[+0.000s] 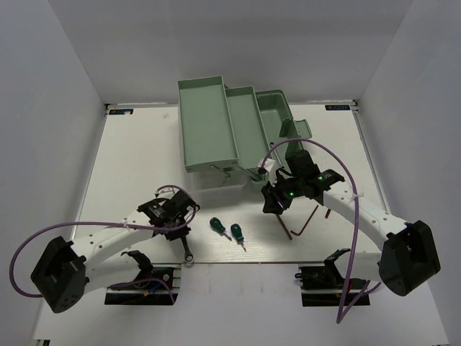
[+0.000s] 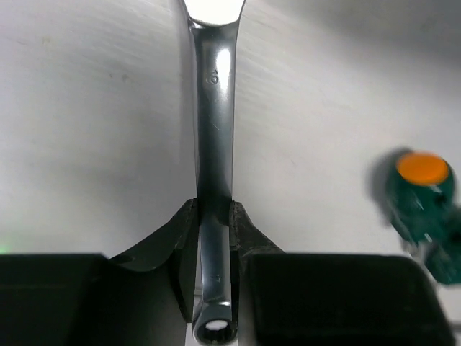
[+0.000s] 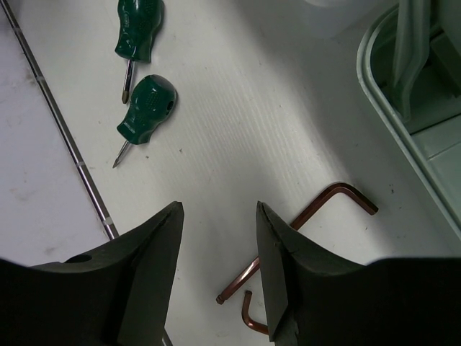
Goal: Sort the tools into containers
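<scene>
Left gripper pinched shut on the wrench mid-shank, in front of the toolbox and well apart from it. Long axis straight out from the grip, ring end back toward the wrist, far head cut off and lost in glare. Right gripper part open, holding nothing, nearer the toolbox, above the hex keys, themselves partly hidden under it.

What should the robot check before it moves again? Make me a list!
1. The left gripper is shut on the wrench: ok.
2. The wrench is lifted clear: cannot tell.
3. The right gripper is open: ok.
4. The hex keys sit centred between its jaws: not ok, they lie to one side.
5. The toolbox trays are open: ok.
</scene>
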`<act>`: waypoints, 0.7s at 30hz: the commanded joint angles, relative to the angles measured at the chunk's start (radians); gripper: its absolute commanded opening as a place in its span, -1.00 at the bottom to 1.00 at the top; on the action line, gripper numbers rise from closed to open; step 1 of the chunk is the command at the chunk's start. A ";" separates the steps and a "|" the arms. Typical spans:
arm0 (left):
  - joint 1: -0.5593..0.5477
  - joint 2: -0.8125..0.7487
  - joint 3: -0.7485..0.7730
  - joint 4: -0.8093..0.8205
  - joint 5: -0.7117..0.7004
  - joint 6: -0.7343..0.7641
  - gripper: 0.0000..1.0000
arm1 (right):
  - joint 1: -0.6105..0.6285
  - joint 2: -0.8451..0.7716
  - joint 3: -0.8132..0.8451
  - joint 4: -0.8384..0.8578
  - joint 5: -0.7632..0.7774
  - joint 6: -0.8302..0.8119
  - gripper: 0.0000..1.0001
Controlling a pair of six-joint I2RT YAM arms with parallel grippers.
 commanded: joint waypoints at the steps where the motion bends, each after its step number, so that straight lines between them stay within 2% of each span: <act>1: -0.022 -0.064 0.116 -0.088 0.039 0.018 -1.00 | -0.003 -0.018 -0.011 0.019 -0.014 0.003 0.02; 10: -0.072 -0.097 0.237 -0.178 0.073 0.067 -1.00 | -0.005 -0.021 -0.008 0.017 0.006 0.006 0.05; 21: -0.128 -0.097 0.278 -0.154 0.136 0.098 -1.00 | -0.011 -0.027 -0.008 0.020 0.037 0.011 0.08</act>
